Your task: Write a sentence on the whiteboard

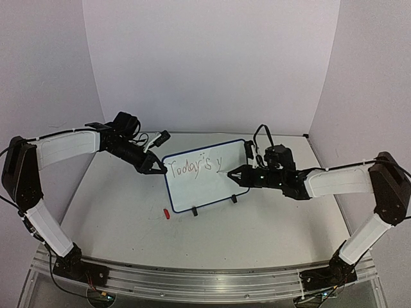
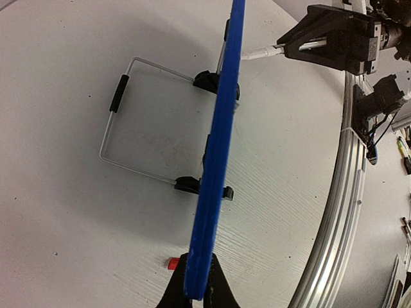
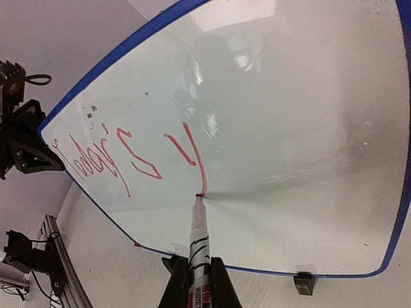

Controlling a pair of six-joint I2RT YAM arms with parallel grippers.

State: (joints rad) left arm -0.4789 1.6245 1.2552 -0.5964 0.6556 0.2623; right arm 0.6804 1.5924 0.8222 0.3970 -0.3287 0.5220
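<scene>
1. The board point(image 1: 202, 176) stood upright on the table point(image 1: 128, 237) between the two grippers, tilted a little back, its blue frame seen edge-on from the left wrist point(image 2: 221, 128).
2. The sentence point(image 1: 192, 168) read "Today's y" in thin red strokes along the top half. It ran from just beside the left gripper to the tip of the right gripper's marker point(image 3: 199, 244).
3. The marker tip touched the board face point(image 3: 308, 160) at the foot of the "y" point(image 3: 192, 160).
4. The right gripper point(image 3: 199, 282) was clamped on the marker barrel, jaws narrow, pointing at the board from its front right side point(image 1: 234, 174).
5. The left gripper point(image 2: 196, 290) was pinched shut on the board's left frame edge, next to the "T" point(image 1: 157, 168).
6. Two black feet point(image 1: 194, 211) sat under the board's lower edge, below and between the grippers.
7. Behind the board, away from the right gripper, a wire stand point(image 2: 128, 115) with a black sleeve lay on the table, joined at the feet.
8. A red cap point(image 1: 166, 213) lay on the table below the left gripper, near the board's lower left corner.
9. In the top view the right arm point(image 1: 334, 183) covered the board's right edge.
10. A metal rail point(image 1: 192, 279) ran along the table's near edge, well to the near side of both grippers.
</scene>
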